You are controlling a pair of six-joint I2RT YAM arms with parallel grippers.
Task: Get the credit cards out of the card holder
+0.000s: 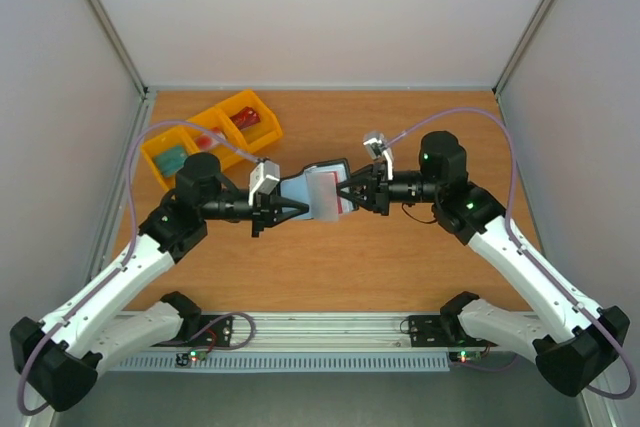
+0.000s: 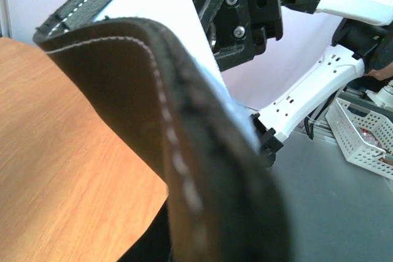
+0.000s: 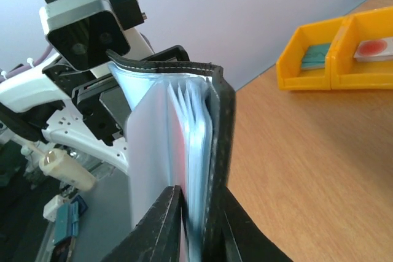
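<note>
Clearly, the right gripper (image 1: 347,195) is slightly open around the card holder (image 1: 305,187). In the right wrist view its two black fingers (image 3: 153,228) sit on either side of the holder's lower edge, with the clear plastic sleeves (image 3: 198,145) and one black stitched cover between them. The sleeves fan out edge-on there, and a faint red tint among them marks a credit card (image 3: 177,157) that is in its pocket. From above, the same card shows as a pale leaf with a red strip along its near edge, lying right at the right gripper's tips.

Opposite, the left gripper (image 1: 283,204) grips the holder's other end, its fingers closed onto the black cover. In the left wrist view that cover fills most of the picture, curved and seamed with white stitching, and the gripper's own fingers cannot be made out.

The holder is open between the two grippers, off the wooden table (image 1: 400,267), about midway across it.

Farther back and to the left, well apart from the holder, a row of yellow bins (image 1: 271,133) stands on the table. One bin holds a teal item (image 1: 172,158) and a neighbouring bin holds a red item (image 1: 205,139).
</note>
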